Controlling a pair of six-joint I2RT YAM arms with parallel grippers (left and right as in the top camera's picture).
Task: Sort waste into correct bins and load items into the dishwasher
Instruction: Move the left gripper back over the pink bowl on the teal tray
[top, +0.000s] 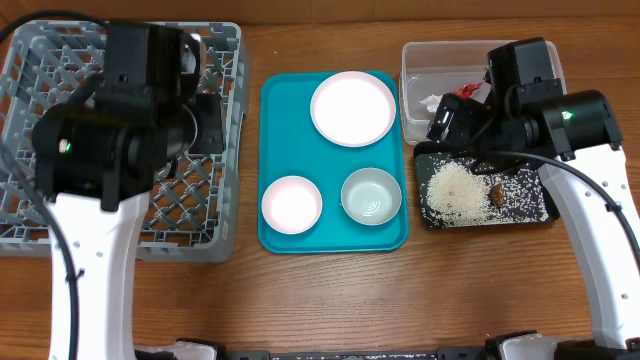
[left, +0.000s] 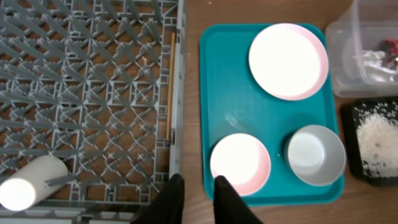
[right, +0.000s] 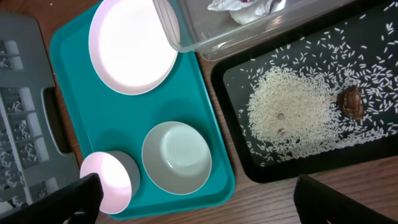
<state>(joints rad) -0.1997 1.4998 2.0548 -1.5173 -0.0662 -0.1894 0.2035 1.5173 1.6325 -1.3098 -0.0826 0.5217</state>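
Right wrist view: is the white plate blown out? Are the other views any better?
Right wrist: plate and pink bowl clip to featureless white, with glow. Left wrist: plate bright, rim readable; cup clips at its end. Overhead: evenly lit, rims distinct.

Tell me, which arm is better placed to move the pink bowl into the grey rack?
Left. The left gripper hovers nearly closed beside the pink bowl and the grey rack; the right arm is over the black tray, farther off.
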